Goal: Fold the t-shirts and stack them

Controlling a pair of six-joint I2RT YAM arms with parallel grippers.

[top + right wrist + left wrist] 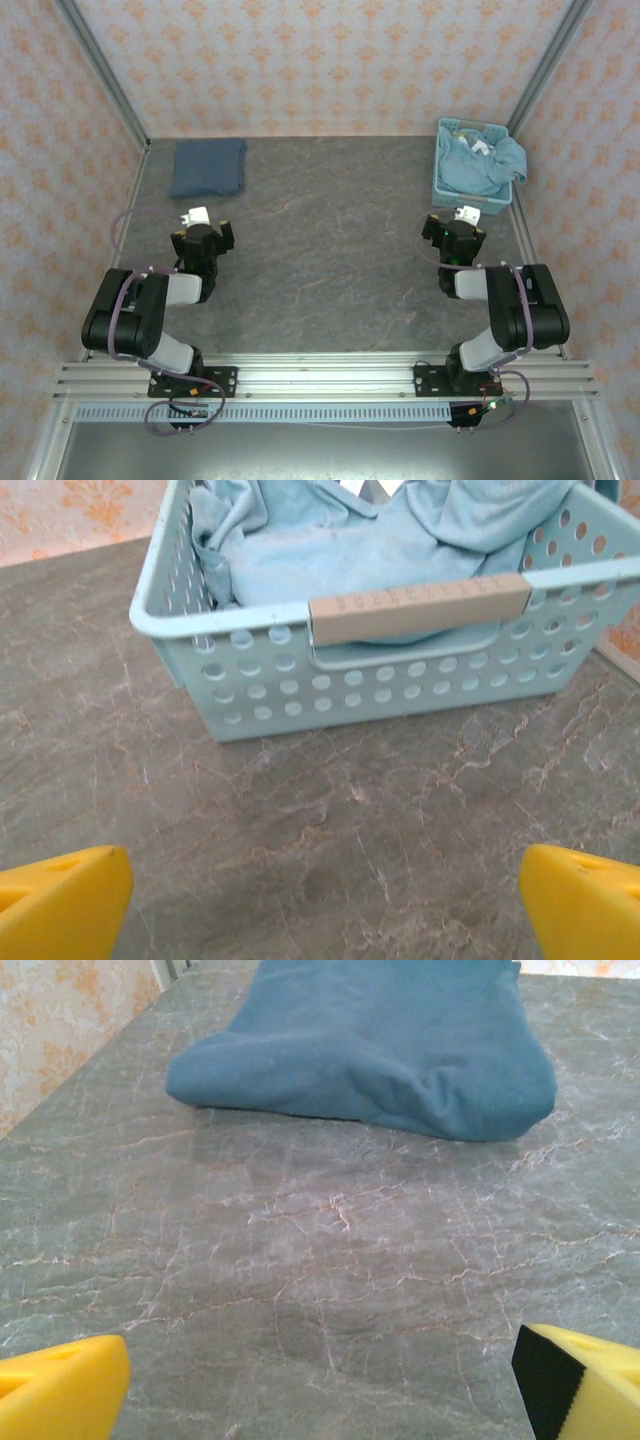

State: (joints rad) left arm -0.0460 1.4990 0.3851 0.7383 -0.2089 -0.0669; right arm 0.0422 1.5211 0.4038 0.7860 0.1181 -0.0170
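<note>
Folded cloth is seen at the far left of the grey marbled table [330, 260]: a dark slate-blue t-shirt [208, 166], laid flat as a neat rectangle near the far left corner. In the left wrist view the same shirt [380, 1050] is shown with its rounded folded edge turned toward the camera, and bare table lies between it and the fingers. At the far right a light blue plastic basket [470, 205] is set close to the right edge of the table. It is filled with crumpled lighter blue-teal t-shirts [478, 160], and part of the cloth is draped over its right rim. In the right wrist view the perforated front wall of the basket [400, 680] is seen, a tan strip [420, 608] is wrapped over its handle, and the heaped shirts [340, 550] are bunched inside, reaching above the rim. The left arm is folded, with its elbow drawn back toward the near left and its forearm reached forward; the left gripper [203, 232] is pointed at the folded shirt but kept apart from it. Its yellow fingers [60, 1385] are spread wide with nothing held between them. The right arm is bent likewise, elbow toward the near right, and the right gripper [455, 235] is held just before the basket's front wall without touching it. Its fingers [60, 900] are also spread wide and empty.
</note>
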